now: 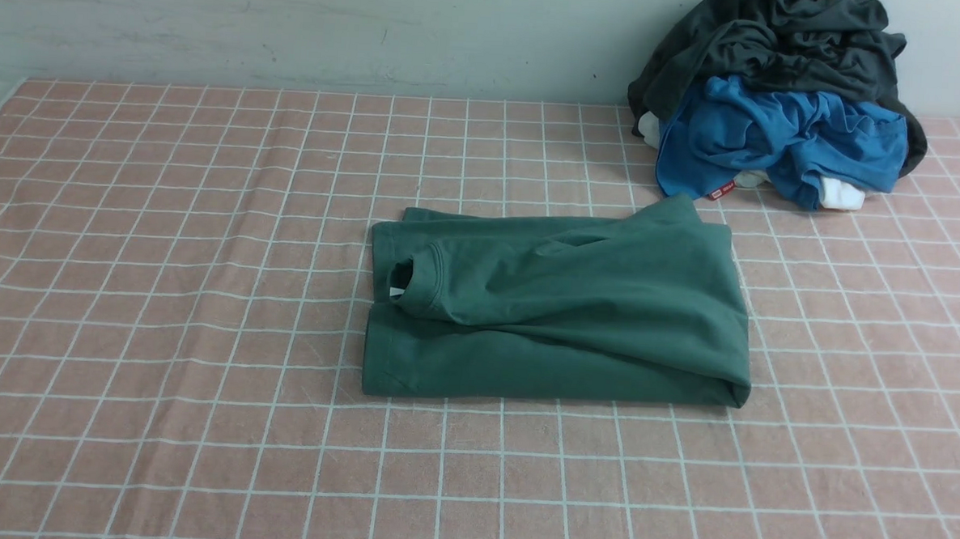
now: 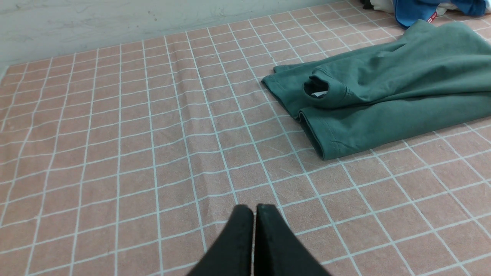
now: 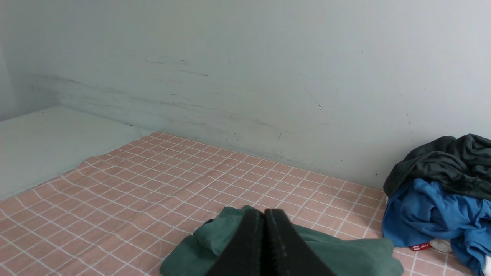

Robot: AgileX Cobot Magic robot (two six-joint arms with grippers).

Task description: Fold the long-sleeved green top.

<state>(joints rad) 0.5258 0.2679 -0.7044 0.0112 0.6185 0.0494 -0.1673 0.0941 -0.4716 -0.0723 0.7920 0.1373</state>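
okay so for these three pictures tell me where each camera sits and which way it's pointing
Front view: between the arms, looking forward and down at the folded green top on the checked cloth; no arm shows.
Left wrist view: low over the cloth, facing the top; the shut left gripper shows.
Right wrist view: higher, facing the wall; the shut right gripper shows.
All three share the top and the clothes pile.
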